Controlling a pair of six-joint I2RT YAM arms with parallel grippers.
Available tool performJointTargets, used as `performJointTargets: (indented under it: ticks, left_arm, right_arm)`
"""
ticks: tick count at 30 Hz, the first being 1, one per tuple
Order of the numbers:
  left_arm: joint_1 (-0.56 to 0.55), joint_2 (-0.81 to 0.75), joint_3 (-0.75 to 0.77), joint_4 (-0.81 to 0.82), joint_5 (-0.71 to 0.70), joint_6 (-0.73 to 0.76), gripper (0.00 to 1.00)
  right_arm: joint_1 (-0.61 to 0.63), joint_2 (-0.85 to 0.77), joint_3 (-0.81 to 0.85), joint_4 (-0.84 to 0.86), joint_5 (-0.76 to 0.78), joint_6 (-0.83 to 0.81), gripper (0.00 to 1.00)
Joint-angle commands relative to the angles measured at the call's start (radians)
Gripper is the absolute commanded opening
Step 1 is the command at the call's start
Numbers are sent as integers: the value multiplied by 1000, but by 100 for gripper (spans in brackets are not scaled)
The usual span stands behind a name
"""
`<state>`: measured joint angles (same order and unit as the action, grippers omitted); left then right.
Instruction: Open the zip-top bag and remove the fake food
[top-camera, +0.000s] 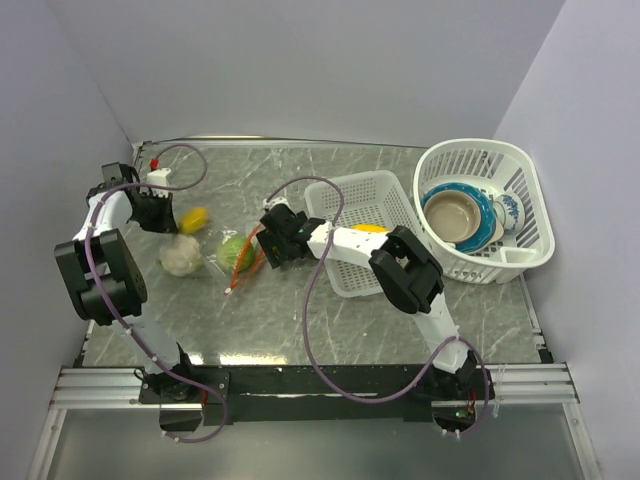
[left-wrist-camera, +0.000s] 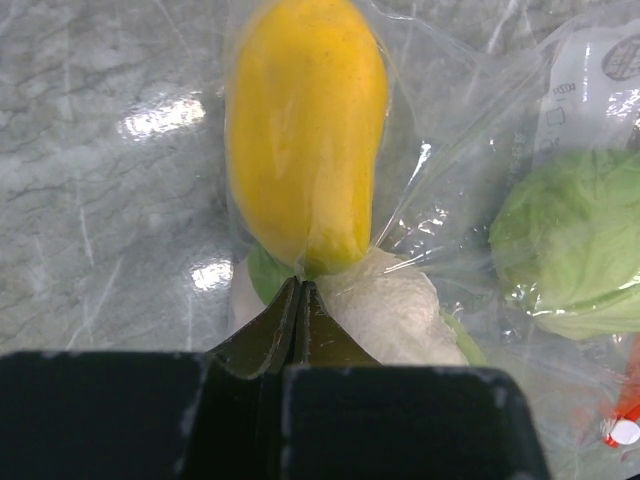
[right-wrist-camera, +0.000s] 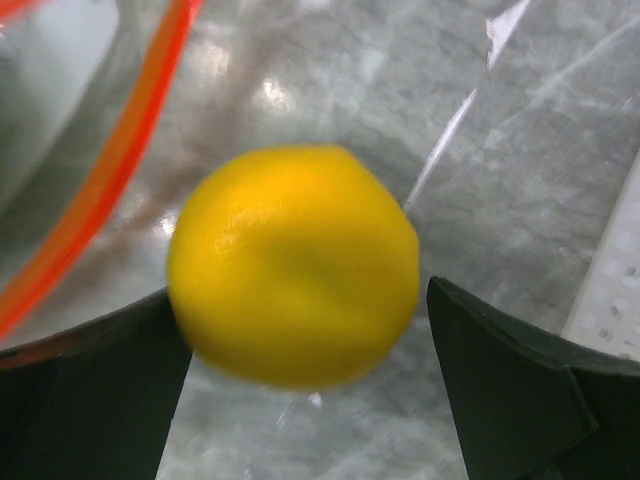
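Left of the white slotted basket (top-camera: 360, 182), my left jaws are closed on the zip-top bag (left-wrist-camera: 450, 140); my right jaws stand open around a round yellow fruit (right-wrist-camera: 295, 265). The bag's print is unreadable.

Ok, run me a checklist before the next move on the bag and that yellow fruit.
1. Left gripper jaws shut on zip-top bag: ok.
2. Right gripper jaws closed on round yellow fruit: not ok, open.
3. Round fruit clear of bag: cannot tell.
4. Zip strip open: ok.
5. Oval yellow fruit and green ball out: not ok, both inside.
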<state>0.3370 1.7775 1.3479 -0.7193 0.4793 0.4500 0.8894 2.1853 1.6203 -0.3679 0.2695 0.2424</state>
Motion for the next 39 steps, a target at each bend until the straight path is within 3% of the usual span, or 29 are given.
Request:
performJointTargets:
  ticks: [1,9,12,16,19,24,29,33,36,38,39]
  left_arm:
    - [-10,-15,37,-45,41,29,1]
    - [-13,-6,37,-57,38,42,1]
    - [-13,-6,37,-57,36,46,1]
    - [-13,2,40,-57,28,44,1]
    - [-12,7,42,-52,28,44,1]
    - [-15,23,43,-45,31,32,1]
    - [-23,10,37,-55,25,44,1]
    - [-33,-1,28,-78,15,75,1]
    - [-46,0,19,-80,5,82,1]
    - [-53,10,29,-94,8,84,1]
    - [-56,14,36,-100,16,84,1]
  right_arm:
    - [-10,5,3,58,74,-40,98]
    - [-10,-35,-23,185,99,-89,93]
    - [-10,-50,-46,223,62,-100,86]
    - [-10,-74,-71,230,28,-91,64]
    - [-9,-133,-100,237,16,-88,56]
    - [-23,-278,-97,238,37,-110,53]
    - [-154,-378,-115,236,27,-71,51]
    - [-257,-420,-207,245,42,-8,44]
    - [-288,-417,-267,226,105,3,45]
    - [-297,-389,-269,198,122,11,51]
    - [-300,-381,-270,193,134,9,72]
